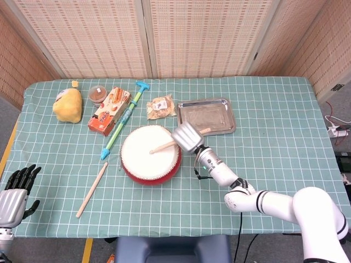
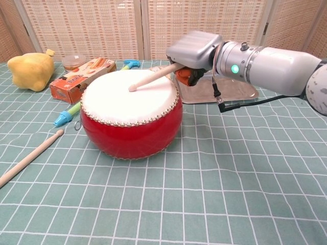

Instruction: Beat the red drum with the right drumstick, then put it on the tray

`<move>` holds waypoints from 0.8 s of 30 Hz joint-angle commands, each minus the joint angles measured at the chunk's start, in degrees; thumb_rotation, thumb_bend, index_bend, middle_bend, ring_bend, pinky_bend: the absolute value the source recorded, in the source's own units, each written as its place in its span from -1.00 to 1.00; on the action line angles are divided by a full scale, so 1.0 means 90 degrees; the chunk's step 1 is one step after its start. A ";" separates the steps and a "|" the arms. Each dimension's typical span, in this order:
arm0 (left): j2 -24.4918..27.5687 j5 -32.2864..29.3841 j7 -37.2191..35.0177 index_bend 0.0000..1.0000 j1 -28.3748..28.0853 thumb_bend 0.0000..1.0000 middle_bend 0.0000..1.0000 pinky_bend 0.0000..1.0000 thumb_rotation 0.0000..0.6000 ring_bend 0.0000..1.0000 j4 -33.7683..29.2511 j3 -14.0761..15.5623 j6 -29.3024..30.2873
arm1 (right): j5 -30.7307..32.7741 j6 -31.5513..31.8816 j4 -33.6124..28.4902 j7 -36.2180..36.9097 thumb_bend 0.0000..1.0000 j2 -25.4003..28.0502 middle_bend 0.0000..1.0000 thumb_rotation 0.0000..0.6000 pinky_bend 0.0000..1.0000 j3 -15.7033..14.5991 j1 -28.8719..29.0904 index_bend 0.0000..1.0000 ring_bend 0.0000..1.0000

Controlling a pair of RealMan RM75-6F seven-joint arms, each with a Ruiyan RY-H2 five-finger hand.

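The red drum [image 1: 149, 155] [image 2: 131, 121] with a white skin stands in the middle of the table. My right hand [image 1: 187, 136] [image 2: 195, 50] hovers at its right rim and grips a wooden drumstick [image 1: 163, 146] [image 2: 153, 77]. The stick slants down over the skin, its tip at or just above the drumhead. The metal tray [image 1: 206, 116] [image 2: 232, 93] lies empty behind the hand. A second drumstick [image 1: 92, 189] [image 2: 29, 157] lies on the cloth left of the drum. My left hand [image 1: 15, 190] hangs off the table's front left edge, fingers apart, holding nothing.
A blue-green toy pump [image 1: 124, 118], an orange box [image 1: 108, 110], a small jar [image 1: 98, 95], a yellow plush [image 1: 68, 104] and a snack bag [image 1: 160, 107] lie at the back left. Folding screens stand behind the table.
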 commanded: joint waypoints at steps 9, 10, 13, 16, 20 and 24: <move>0.0015 0.0040 0.0112 -1.00 -0.0019 -0.49 -1.00 -0.99 1.00 -1.00 -0.0080 -0.0010 0.0019 | -0.0334 0.0367 -0.0264 0.1542 0.22 0.0285 0.94 1.00 1.00 0.0388 -0.0268 1.00 1.00; 0.0015 0.0044 0.0118 -1.00 -0.0022 -0.49 -1.00 -0.99 1.00 -1.00 -0.0093 -0.0008 0.0015 | -0.0360 0.0302 -0.0213 0.1439 0.22 0.0283 0.94 1.00 1.00 0.0306 -0.0253 1.00 1.00; 0.0022 0.0035 0.0155 -1.00 -0.0025 -0.49 -1.00 -0.99 1.00 -1.00 -0.0113 -0.0010 0.0008 | -0.0490 0.0126 0.0028 0.0946 0.22 0.0234 0.94 1.00 1.00 -0.0002 -0.0185 1.00 1.00; 0.0032 0.0007 0.0167 -1.00 -0.0018 -0.49 -1.00 -0.99 1.00 -1.00 -0.0126 -0.0015 0.0003 | -0.0528 -0.0041 0.0250 0.0508 0.22 0.0154 0.94 1.00 1.00 -0.0230 -0.0130 1.00 1.00; 0.0021 -0.0010 0.0161 -1.00 -0.0008 -0.49 -1.00 -0.99 1.00 -1.00 -0.0115 -0.0008 -0.0002 | -0.0492 0.0114 0.0338 0.0454 0.22 0.0032 0.94 1.00 1.00 -0.0154 -0.0158 1.00 1.00; 0.0017 -0.0037 0.0145 -1.00 0.0006 -0.49 -1.00 -0.99 1.00 -1.00 -0.0095 -0.0013 0.0005 | -0.0517 0.0820 0.0082 0.1867 0.22 -0.0097 0.94 1.00 1.00 0.0493 -0.0402 1.00 1.00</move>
